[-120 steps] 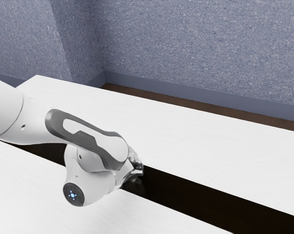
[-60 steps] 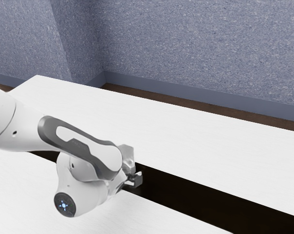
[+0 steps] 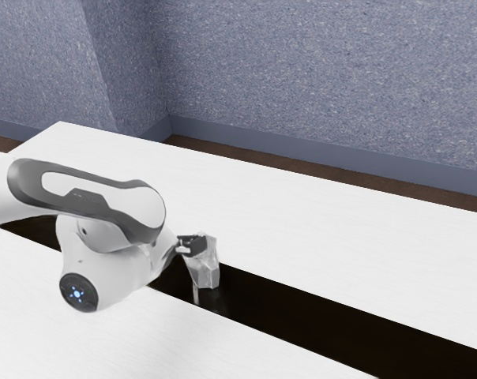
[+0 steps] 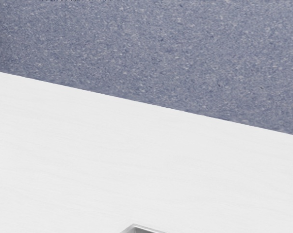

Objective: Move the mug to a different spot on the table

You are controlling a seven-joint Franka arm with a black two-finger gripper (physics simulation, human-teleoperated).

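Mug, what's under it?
Under the mug is the dark gap between the two white tabletops. The mug itself hides the spot right beneath it.

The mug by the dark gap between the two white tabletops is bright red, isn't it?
Not red: the mug is pale grey, as the exterior view shows. It is by the dark gap between the two white tabletops.

wall (image 3: 302, 63): speckled blue | baseboard (image 3: 317, 152): grey-blue, along wall foot | floor (image 3: 341, 174): dark brown strip below baseboard
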